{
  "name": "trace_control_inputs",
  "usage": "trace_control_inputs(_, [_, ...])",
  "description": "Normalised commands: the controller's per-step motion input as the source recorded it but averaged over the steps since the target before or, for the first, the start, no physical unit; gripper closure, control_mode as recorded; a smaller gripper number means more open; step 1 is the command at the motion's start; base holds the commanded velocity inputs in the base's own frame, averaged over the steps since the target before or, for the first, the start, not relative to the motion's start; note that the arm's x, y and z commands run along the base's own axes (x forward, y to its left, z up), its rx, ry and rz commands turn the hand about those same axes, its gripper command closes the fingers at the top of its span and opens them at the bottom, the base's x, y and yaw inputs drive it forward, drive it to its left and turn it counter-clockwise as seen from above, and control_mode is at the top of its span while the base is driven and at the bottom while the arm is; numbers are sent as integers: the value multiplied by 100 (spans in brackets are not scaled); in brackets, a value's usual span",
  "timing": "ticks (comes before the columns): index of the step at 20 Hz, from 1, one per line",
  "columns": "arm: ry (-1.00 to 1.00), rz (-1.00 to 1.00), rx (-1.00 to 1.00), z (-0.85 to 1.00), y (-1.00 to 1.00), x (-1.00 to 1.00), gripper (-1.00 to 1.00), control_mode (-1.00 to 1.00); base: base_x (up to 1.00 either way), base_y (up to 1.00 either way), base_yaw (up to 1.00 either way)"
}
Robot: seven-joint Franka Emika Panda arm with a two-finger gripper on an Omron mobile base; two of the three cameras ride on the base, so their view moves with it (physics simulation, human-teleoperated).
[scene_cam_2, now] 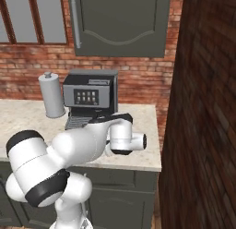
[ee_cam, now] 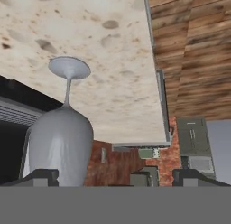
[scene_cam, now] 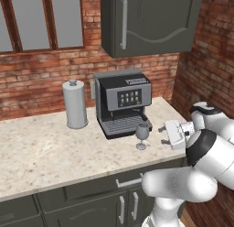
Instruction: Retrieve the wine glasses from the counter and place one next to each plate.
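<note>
One grey smoky wine glass (scene_cam: 142,135) stands upright on the beige stone counter (scene_cam: 50,153), just in front of the coffee machine's drip tray. My gripper (scene_cam: 162,135) is level with it, a short way to its right, pointing at it with both fingers spread wide: open and empty. The hand view is rolled upside down. There the wine glass (ee_cam: 61,146) looms close, with its round foot on the counter (ee_cam: 113,60). Its bowl lines up with the left fingertip (ee_cam: 43,175), off the centre of the gripper (ee_cam: 118,177). The plates are out of view.
A dark coffee machine (scene_cam: 122,102) stands right behind the glass. A tall grey canister (scene_cam: 75,104) with a knob is to its left. A wall cabinet (scene_cam: 146,20) hangs above, and a brick wall (scene_cam: 205,66) closes the counter's right end. My arm (scene_cam_2: 83,145) crosses the counter front.
</note>
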Motion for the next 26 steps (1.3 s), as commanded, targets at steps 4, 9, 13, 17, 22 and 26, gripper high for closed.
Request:
trace_control_inputs(4, [7,0,0,-15,13,11,-100,-100,0,0,0])
trace_control_inputs(9, [4,0,0,-21,3,14,-100,-100,0,0,0])
trace_control_inputs(13, [3,0,0,-23,3,12,-100,-100,0,0,0])
trace_control_inputs(17, [0,0,0,-24,10,11,-100,-100,0,0,0])
trace_control_inputs(22, [0,0,2,-10,11,6,-100,-100,0,0,0])
trace_control_inputs(26, [4,0,1,-12,21,6,-100,-100,0,0,0])
